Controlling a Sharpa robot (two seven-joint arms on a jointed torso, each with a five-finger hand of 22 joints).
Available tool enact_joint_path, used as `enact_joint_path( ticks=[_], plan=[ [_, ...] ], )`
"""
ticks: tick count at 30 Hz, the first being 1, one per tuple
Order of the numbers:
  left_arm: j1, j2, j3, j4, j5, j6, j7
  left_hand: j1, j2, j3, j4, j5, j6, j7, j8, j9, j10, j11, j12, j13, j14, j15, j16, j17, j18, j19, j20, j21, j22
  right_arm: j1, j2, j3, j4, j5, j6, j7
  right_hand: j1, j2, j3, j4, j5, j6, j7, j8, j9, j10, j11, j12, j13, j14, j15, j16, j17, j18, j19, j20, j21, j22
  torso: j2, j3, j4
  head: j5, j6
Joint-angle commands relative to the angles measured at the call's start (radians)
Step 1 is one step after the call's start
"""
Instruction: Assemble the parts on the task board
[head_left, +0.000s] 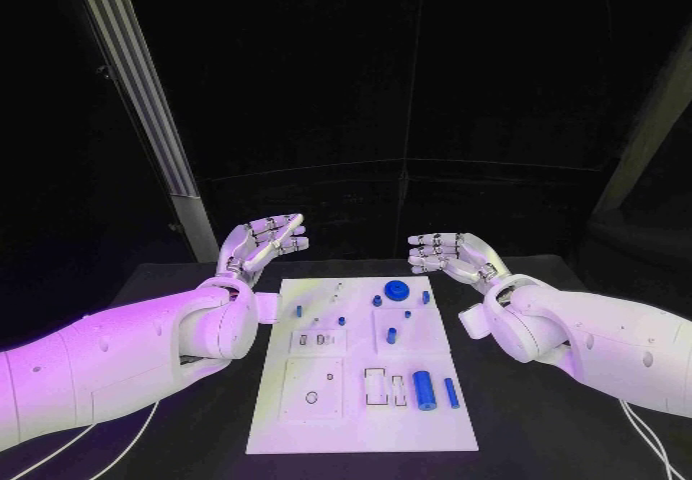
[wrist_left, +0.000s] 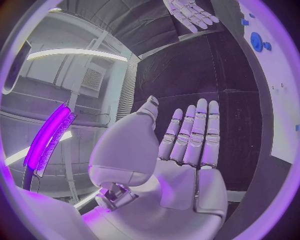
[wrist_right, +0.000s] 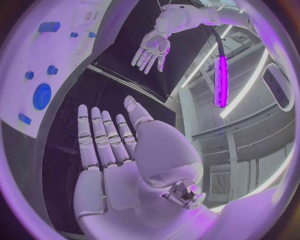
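fingers (head_left: 274, 236) spread; blue cylinder (head_left: 424, 389) lies lengthwise along board (head_left: 289, 425).

no text, label or number can be read on anything here.

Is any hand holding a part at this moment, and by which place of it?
Nothing is held. The left hand and the right hand are both raised with fingers apart, beyond the task board.

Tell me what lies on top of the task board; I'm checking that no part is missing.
On the task board lie small blue parts: a round disc at the far end, a thick cylinder beside a thin rod near the front, and several small pegs. Neither hand covers it.
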Motion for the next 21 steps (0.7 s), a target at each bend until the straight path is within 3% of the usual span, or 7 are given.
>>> enact_joint_path(
  ticks=[1, 7, 9, 12, 15, 19, 21],
  plan=[
    [0.003, -0.014, 0.001, 0.016, -0.042, 0.071, 0.040, 0.006, 0.010, -0.005, -0.017, 0.004, 0.042, 0.048, 0.006, -0.003, 0.049, -0.013, 0.009, -0.002, 0.043, -0.012, 0.008, 0.005, 0.016, 0.036, -0.012, 0.007, -0.003, 0.017, -0.003, 0.002, -0.003, -0.166, -0.020, -0.021, 0.014, 0.002, 0.021, -0.054, -0.015, 0.192, 0.047, 0.008, 0.001, 0.197, -0.033, 0.003, 0.002, 0.216, -0.049, 0.009, 0.002, 0.032, 0.141, -0.040, 0.095, 0.032, 0.017, 0.0053, 0.0033, -0.002, 0.003],
    [0.005, -0.051, 0.001, 0.066, -0.075, 0.110, 0.020, 0.014, 0.024, -0.012, -0.042, 0.003, 0.088, 0.034, 0.005, -0.011, 0.120, -0.030, 0.010, -0.001, 0.096, -0.030, 0.002, 0.014, 0.015, 0.078, -0.027, 0.008, -0.012, 0.049, -0.008, 0.002, -0.001, -0.368, -0.018, -0.122, 0.039, -0.021, 0.045, -0.058, 0.007, 0.265, 0.029, 0.007, 0.003, 0.299, -0.064, -0.006, 0.004, 0.349, -0.095, 0.020, 0.005, 0.030, 0.228, -0.092, 0.222, 0.099, 0.040, 0.0060, 0.0071, -0.008, 0.000],
    [0.007, -0.067, 0.001, 0.091, -0.080, 0.134, 0.017, 0.020, 0.026, -0.013, -0.054, 0.004, 0.096, 0.030, 0.001, -0.014, 0.142, -0.036, 0.011, 0.001, 0.119, -0.037, 0.007, 0.020, 0.015, 0.096, -0.033, 0.011, -0.013, 0.062, -0.002, 0.003, -0.009, -0.473, 0.016, -0.179, 0.033, -0.038, 0.054, -0.059, 0.013, 0.284, 0.019, -0.006, 0.002, 0.325, -0.073, -0.030, 0.004, 0.407, -0.109, 0.016, 0.001, 0.026, 0.234, -0.112, 0.301, 0.147, 0.047, 0.0045, 0.0087, -0.011, -0.002],
    [0.013, -0.092, 0.001, 0.132, -0.054, 0.182, 0.020, 0.031, 0.035, -0.009, -0.068, 0.004, 0.096, 0.029, -0.007, -0.018, 0.157, -0.039, 0.011, 0.002, 0.135, -0.042, 0.012, 0.028, 0.014, 0.111, -0.039, 0.013, -0.015, 0.086, 0.015, 0.003, -0.024, -0.655, 0.060, -0.261, 0.013, -0.071, 0.059, -0.059, 0.097, 0.310, 0.005, -0.016, 0.002, 0.370, -0.094, -0.041, 0.005, 0.534, -0.143, 0.065, 0.013, 0.034, 0.277, -0.139, 0.414, 0.213, 0.065, 0.0007, 0.0117, -0.016, 0.006],
    [0.020, -0.103, 0.001, 0.156, -0.025, 0.204, 0.021, 0.036, 0.038, -0.008, -0.077, 0.004, 0.097, 0.029, -0.011, -0.019, 0.155, -0.038, 0.007, 0.000, 0.131, -0.041, 0.009, 0.029, 0.013, 0.111, -0.039, 0.010, -0.018, 0.100, 0.031, 0.003, -0.034, -0.775, 0.076, -0.309, 0.003, -0.081, 0.071, -0.057, 0.094, 0.320, -0.001, -0.025, 0.002, 0.390, -0.105, -0.051, 0.006, 0.598, -0.159, 0.100, 0.020, 0.033, 0.298, -0.151, 0.478, 0.250, 0.083, -0.0025, 0.0174, -0.021, 0.015],
    [0.025, -0.107, 0.001, 0.171, -0.008, 0.218, 0.019, 0.038, 0.039, -0.008, -0.082, 0.004, 0.099, 0.029, -0.013, -0.019, 0.152, -0.038, 0.002, -0.002, 0.127, -0.040, 0.006, 0.029, 0.013, 0.110, -0.039, 0.007, -0.020, 0.113, 0.054, 0.004, -0.047, -0.904, 0.078, -0.357, -0.020, -0.095, 0.092, -0.059, 0.060, 0.333, -0.018, -0.046, 0.002, 0.416, -0.130, -0.074, 0.007, 0.664, -0.183, 0.362, 0.153, 0.036, 0.329, -0.175, 0.587, 0.315, 0.101, -0.0050, 0.0234, -0.026, 0.023],
    [0.027, -0.106, 0.001, 0.176, -0.004, 0.224, 0.017, 0.038, 0.040, -0.008, -0.083, 0.004, 0.099, 0.029, -0.014, -0.019, 0.152, -0.037, 0.002, -0.002, 0.127, -0.040, 0.005, 0.029, 0.013, 0.110, -0.039, 0.007, -0.020, 0.117, 0.066, 0.004, -0.054, -0.964, 0.077, -0.380, -0.028, -0.097, 0.101, -0.057, 0.060, 0.337, -0.014, -0.052, 0.002, 0.416, -0.123, -0.080, 0.007, 0.673, -0.179, 0.407, 0.185, 0.034, 0.318, -0.174, 0.609, 0.330, 0.108, -0.0059, 0.0256, -0.028, 0.027]
  ],
)
